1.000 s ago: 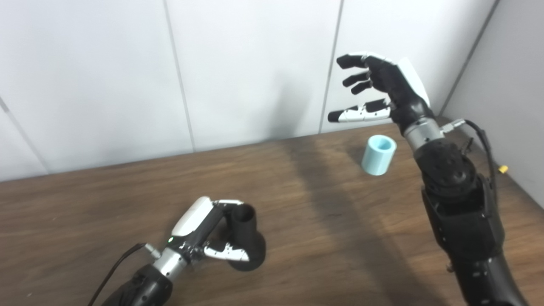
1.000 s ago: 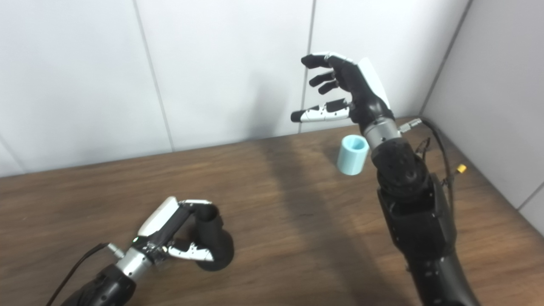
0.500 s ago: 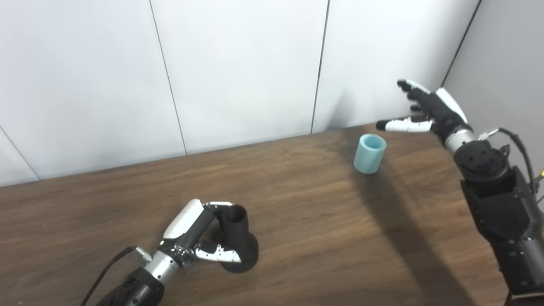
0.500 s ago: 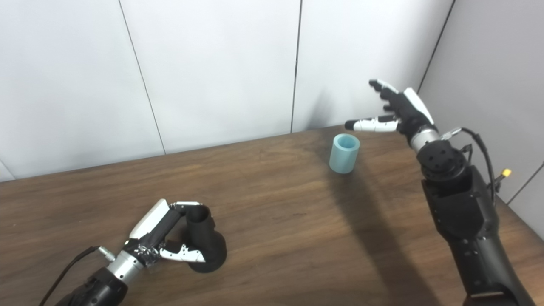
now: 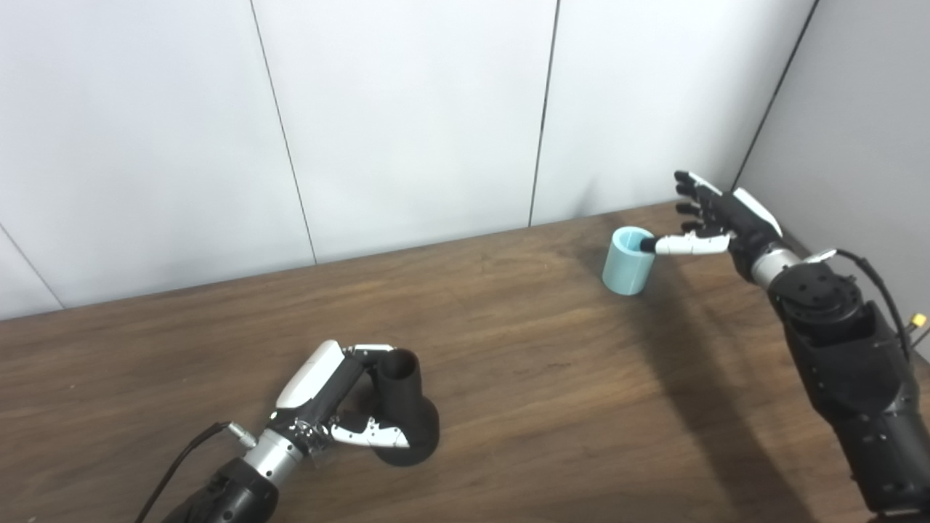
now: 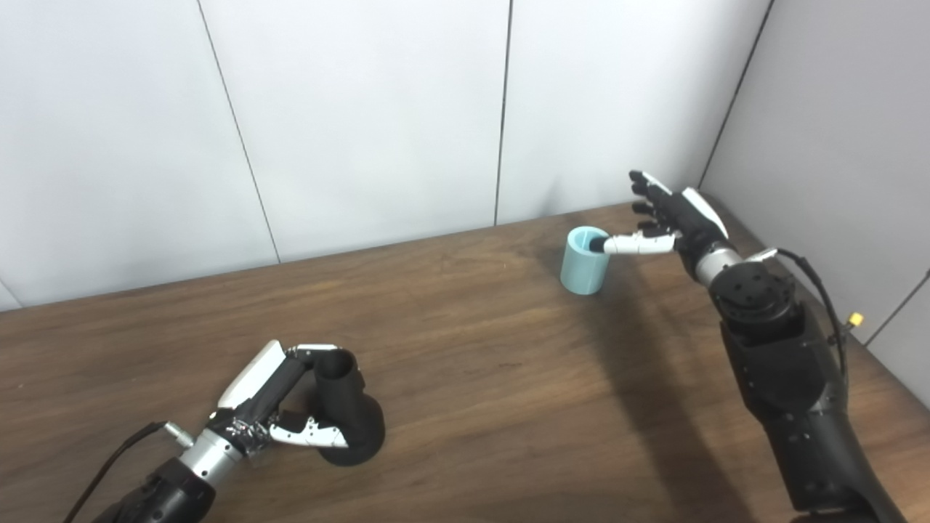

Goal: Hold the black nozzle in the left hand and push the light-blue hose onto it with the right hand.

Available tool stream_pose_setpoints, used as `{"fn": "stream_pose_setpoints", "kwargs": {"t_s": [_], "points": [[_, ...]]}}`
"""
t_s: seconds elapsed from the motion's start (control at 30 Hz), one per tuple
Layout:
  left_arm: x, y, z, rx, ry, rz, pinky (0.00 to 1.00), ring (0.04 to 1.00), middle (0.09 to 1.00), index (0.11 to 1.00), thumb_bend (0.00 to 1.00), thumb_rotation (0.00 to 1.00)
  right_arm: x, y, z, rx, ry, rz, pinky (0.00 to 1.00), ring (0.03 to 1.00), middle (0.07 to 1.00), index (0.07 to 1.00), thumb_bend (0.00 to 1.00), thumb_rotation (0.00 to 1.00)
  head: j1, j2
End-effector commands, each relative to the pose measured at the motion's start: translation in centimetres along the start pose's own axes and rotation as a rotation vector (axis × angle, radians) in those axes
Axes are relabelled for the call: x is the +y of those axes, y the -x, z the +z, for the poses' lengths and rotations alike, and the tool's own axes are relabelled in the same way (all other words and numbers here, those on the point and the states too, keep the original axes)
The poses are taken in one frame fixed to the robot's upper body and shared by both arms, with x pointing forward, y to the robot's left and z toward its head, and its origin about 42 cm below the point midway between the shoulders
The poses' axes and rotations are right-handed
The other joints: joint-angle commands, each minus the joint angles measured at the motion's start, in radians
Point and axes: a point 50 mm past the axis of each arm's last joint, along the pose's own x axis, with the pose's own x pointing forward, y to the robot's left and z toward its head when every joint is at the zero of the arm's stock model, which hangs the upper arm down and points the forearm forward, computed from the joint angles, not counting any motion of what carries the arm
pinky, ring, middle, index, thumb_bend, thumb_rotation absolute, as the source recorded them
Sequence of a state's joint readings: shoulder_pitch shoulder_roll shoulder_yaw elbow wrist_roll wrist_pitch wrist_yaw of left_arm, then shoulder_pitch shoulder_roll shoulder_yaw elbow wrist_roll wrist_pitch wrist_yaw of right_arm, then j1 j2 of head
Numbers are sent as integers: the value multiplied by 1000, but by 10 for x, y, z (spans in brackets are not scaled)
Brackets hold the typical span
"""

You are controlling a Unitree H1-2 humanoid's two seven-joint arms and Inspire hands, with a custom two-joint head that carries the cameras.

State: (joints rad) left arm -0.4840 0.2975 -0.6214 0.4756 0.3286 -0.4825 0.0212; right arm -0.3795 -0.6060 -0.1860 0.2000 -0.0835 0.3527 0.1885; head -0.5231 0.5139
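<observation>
Landmark: the wooden table (image 5: 508,378), dark brown, its far edge running along a white panelled wall (image 5: 407,116).

Left hand (image 5: 330,403): low over the near-left part of the table, fingers curled around the black nozzle, thumb pressed across the front of its flared base.

Black nozzle (image 5: 403,414): stands on the near-left part of the table with its wide base down. Its long axis is roughly upright, leaning slightly, and the narrow open mouth points up toward the wall.

Light-blue hose (image 5: 629,260): a short, thick tube section at the far-right of the table, close to the wall and well apart from the nozzle. It stands on end, long axis near vertical and tipped a little, open end facing up.

Right hand (image 5: 716,221): just right of the hose, above the far-right table corner. Fingers are spread apart and extended toward the wall, gripping nothing. The thumb reaches left, its dark tip at the hose's upper rim; whether it actually touches cannot be told.

Right arm (image 5: 843,349): black, rising from the near-right table edge.
</observation>
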Motion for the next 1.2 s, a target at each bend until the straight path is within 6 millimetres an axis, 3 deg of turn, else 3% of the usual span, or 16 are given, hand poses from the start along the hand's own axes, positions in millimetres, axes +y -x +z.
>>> {"fn": "stream_pose_setpoints", "kwargs": {"t_s": [0.0, 0.47, 0.63, 0.77, 0.87, 1.03, 1.17], "points": [[-71, 78, -40, 223, 25, -303, 423, 418, 480, 502, 503, 0, -16, -5, 18, -90, 35, -48, 859, 915, 964, 990, 858, 269, -1, 0], [-72, 81, -42, 227, 29, -309, 424, 419, 474, 506, 503, 0, 15, -14, 2, -79, -92, 25, 936, 957, 997, 1000, 807, 179, 6, 6], [-72, 82, -41, 229, 32, -319, 434, 423, 475, 505, 503, 0, 21, -17, 1, -71, -88, 40, 895, 936, 985, 1000, 827, 188, 20, 14], [-74, 82, -41, 237, 27, -335, 444, 427, 475, 505, 503, 0, 28, -18, 1, -56, -100, 51, 892, 926, 975, 997, 803, 124, 21, 14], [-75, 82, -41, 232, 20, -341, 437, 429, 474, 504, 503, 0, 33, -20, 0, -48, -90, 47, 836, 885, 954, 952, 770, 34, 23, 16], [-74, 84, -41, 233, 26, -340, 444, 435, 472, 503, 503, 0, 41, -23, -3, -37, -44, 19, 805, 818, 905, 902, 769, 1, 29, 20], [-74, 86, -42, 237, 31, -339, 441, 434, 474, 503, 503, 0, 48, -30, -11, -25, -32, -10, 711, 740, 831, 821, 771, 0, 33, 23]]}}
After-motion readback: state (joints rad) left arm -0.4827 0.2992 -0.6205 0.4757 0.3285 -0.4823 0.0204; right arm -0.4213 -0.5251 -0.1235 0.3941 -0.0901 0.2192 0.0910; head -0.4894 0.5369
